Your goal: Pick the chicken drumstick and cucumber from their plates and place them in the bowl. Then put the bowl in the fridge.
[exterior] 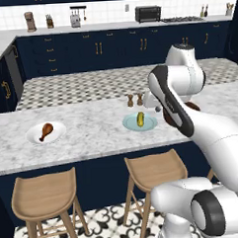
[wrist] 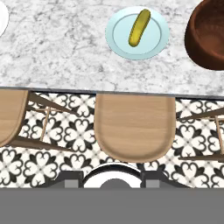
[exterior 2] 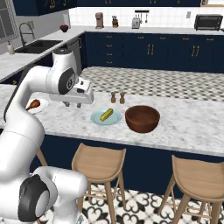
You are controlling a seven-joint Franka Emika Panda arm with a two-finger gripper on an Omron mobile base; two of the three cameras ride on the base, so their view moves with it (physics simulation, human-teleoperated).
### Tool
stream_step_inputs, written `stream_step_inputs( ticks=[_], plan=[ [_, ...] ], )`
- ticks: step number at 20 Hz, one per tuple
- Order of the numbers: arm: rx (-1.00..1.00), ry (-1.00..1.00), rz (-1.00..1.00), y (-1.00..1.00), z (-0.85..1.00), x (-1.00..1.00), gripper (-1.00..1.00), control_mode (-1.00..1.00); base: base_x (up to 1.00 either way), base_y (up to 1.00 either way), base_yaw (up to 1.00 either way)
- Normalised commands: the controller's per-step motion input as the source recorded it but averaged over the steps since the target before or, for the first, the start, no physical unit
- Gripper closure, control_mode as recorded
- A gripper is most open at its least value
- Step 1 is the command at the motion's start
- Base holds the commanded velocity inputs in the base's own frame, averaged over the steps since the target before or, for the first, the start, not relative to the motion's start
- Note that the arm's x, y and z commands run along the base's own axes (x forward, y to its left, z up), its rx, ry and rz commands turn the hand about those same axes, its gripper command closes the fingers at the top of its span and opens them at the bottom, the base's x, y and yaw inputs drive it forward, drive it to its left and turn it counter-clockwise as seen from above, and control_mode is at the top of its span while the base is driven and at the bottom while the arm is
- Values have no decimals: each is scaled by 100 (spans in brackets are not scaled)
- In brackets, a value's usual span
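My gripper (exterior 2: pixel 75 104): it is hanging in the air above a stool in front of the counter, left of the blue plate. Its 2 fingers are apart. Nothing is showing between them.
Chicken drumstick (exterior: pixel 46 130): I am seeing 1. It is lying on the white plate, far to the left on the counter.
Cucumber (wrist: pixel 139 27): I am seeing 1. It is lying on the blue plate, tilted a bit.
Plates: I am counting 2. The white plate (exterior: pixel 34 137) is sitting well apart from the blue plate (wrist: pixel 117 41).
Bowl (exterior 2: pixel 142 118): I am seeing 1. It is standing just beside the blue plate, on its right, and it is looking bare inside.
Counter (exterior 2: pixel 188 124): 1 long grey and white stone top is holding the plates and the bowl.
Little shakers (exterior 2: pixel 117 97): 2 are standing side by side behind the blue plate.
Stools (wrist: pixel 132 127): I am counting 2 wooden ones in each base view, tucked under the near edge of the counter.
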Motion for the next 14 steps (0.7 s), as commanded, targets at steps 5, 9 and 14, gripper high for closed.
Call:
stream_step_inputs(
  ticks=[5, 9, 14],
  plan=[
    [0, 0, 0, 0, -8, -6, -100, -100, 0, 0, 0],
    [0, 0, -7, -13, -24, 1, -100, -100, 0, 0, 0],
    [0, 0, -27, -11, -32, 39, -100, -100, 0, 0, 0]
  ],
)
